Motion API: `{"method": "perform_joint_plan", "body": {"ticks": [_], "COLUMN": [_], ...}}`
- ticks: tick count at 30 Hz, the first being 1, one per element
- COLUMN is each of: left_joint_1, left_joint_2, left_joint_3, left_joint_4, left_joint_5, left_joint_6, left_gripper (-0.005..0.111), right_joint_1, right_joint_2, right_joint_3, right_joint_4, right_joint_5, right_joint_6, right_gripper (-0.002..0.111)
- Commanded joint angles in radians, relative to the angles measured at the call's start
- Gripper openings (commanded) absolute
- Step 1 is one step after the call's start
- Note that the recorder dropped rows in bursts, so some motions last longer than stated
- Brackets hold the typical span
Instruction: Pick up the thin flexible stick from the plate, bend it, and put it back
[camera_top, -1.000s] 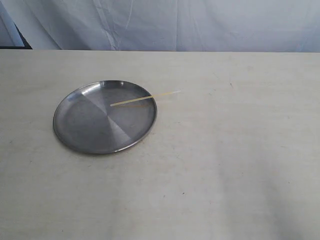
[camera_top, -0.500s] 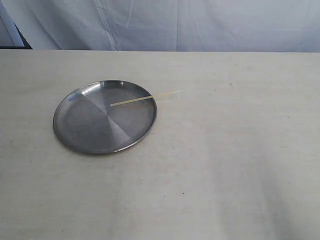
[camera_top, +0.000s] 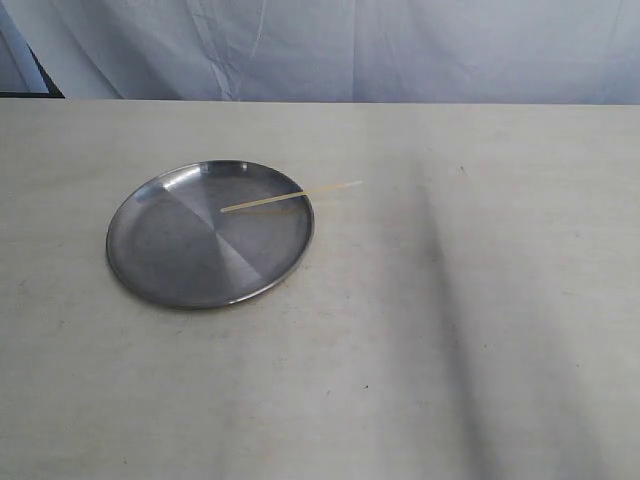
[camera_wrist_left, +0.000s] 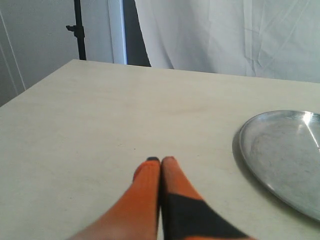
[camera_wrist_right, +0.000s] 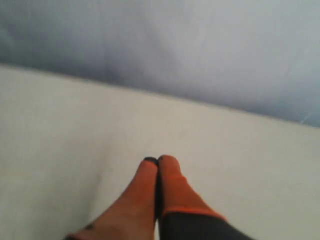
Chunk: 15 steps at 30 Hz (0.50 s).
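The round silver plate (camera_top: 190, 250) lies on the pale table, left of centre in the exterior view. The thin cream-yellow stick (camera_top: 290, 196) rests straight across its far right rim, one end on the plate and the other poking out over the table. Neither gripper shows in the exterior view. In the left wrist view my left gripper (camera_wrist_left: 160, 160) is shut and empty above bare table, with the plate (camera_wrist_left: 280, 150) off to one side. In the right wrist view my right gripper (camera_wrist_right: 157, 159) is shut and empty over bare table; plate and stick are out of that view.
A white cloth backdrop (camera_top: 330, 50) hangs behind the table's far edge. A dark stand (camera_wrist_left: 77, 30) rises beyond the table corner in the left wrist view. A broad soft shadow (camera_top: 450, 300) crosses the table right of the plate.
Plate and stick have not moved. A darker shadow band has appeared on the table to the right of the plate.
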Motion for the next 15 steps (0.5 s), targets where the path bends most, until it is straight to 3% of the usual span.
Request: {"method": "perform_joint_plan", "body": {"ticks": [1,2,5,10,15], "left_joint_1": [0.004,0.004,0.004,0.004,0.004], "left_joint_2": [-0.005,-0.005,-0.005,-0.005,-0.005], "left_joint_3": [0.004,0.004,0.004,0.004,0.004], "left_joint_4": [0.002,0.002,0.002,0.002,0.002], "left_joint_5": [-0.009,-0.009,-0.009,-0.009,-0.009], "left_joint_6": [0.0,0.0,0.0,0.0,0.0], "left_gripper": [0.0,0.0,0.0,0.0,0.0], "right_joint_1": [0.052,0.068,0.118,0.199,0.25], "right_joint_2": [0.43,0.514,0.688,0.791,0.832], "right_joint_3": [-0.392,-0.479,-0.664,-0.704,-0.704], "right_joint_4": [0.292,0.32,0.323,0.346,0.349], "right_joint_5": [0.445,0.531,0.549,0.54,0.405], "right_joint_6": [-0.465,-0.52,-0.594,-0.723,-0.738], "right_gripper": [-0.001,-0.001,-0.001,-0.001,0.003]}}
